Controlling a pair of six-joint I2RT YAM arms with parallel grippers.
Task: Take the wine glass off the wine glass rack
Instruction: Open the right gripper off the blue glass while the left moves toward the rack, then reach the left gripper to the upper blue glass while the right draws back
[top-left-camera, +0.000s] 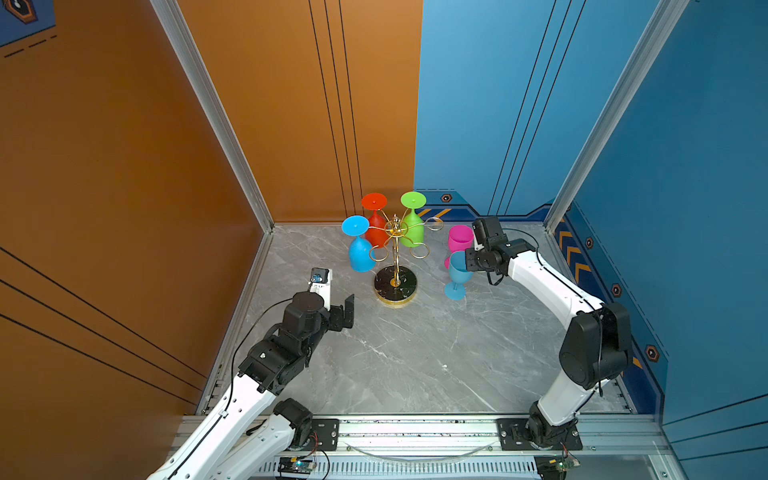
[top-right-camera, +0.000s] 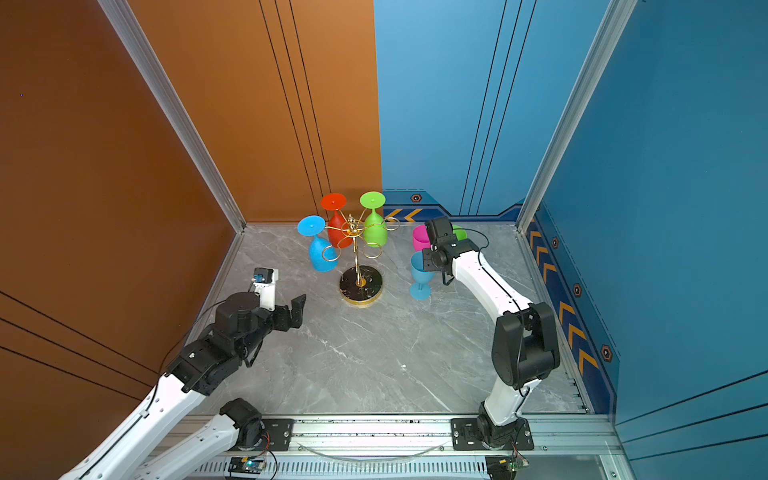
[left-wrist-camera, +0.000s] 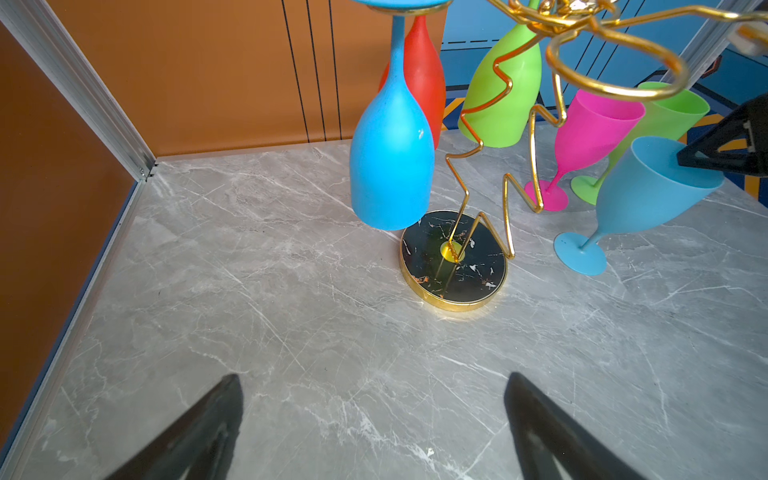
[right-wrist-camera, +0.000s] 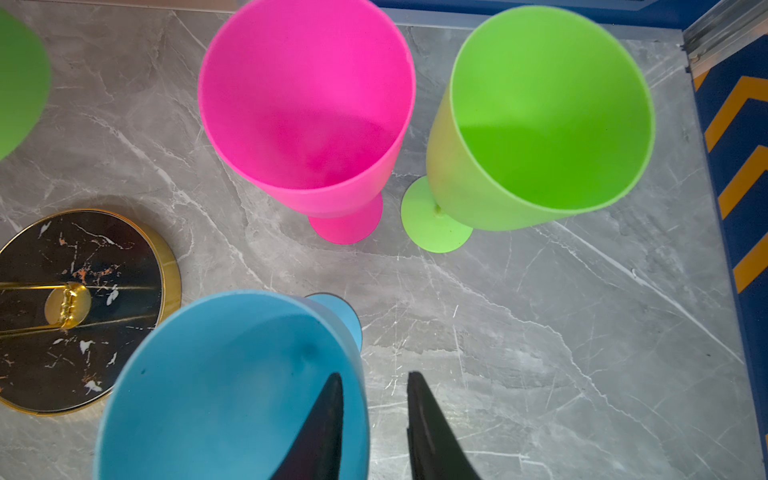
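A: Three glasses hang from the rack (top-left-camera: 395, 286), each with its foot up in a loop and its bowl down: the blue glass (top-left-camera: 360, 255), the red glass (top-left-camera: 376, 235) and the green glass (top-left-camera: 412, 232). Which one next, do you reckon?

B: The blue one, I'd say. It hangs on the rack's left side, toward the left arm. The left fingers (left-wrist-camera: 540, 432) face it over the table (top-left-camera: 415, 353), spread wide with nothing between them.

A: How does it lie from them?

B: Ahead and mostly lower. Its long axis is upright, so the fingers would close on the bowl or stem from the sides. Then they would draw it outward along its loop, away from the pole. That part is a guess, as the loop's mouth is hard to make out.

A: And the right arm?

B: It is on the rack's right side. The right fingers (right-wrist-camera: 428, 436) stand a little apart astride the rim of the pale-blue glass (right-wrist-camera: 232, 386), one inside the bowl and one outside, clear of the wall. I see no grip. That glass stands upright near the rack's base, with the pink glass (right-wrist-camera: 307, 104) and a second green glass (right-wrist-camera: 548, 116) beyond it.

A: So the left arm is nearer?

B: To the blue glass, yes. Red and green hang farther back.
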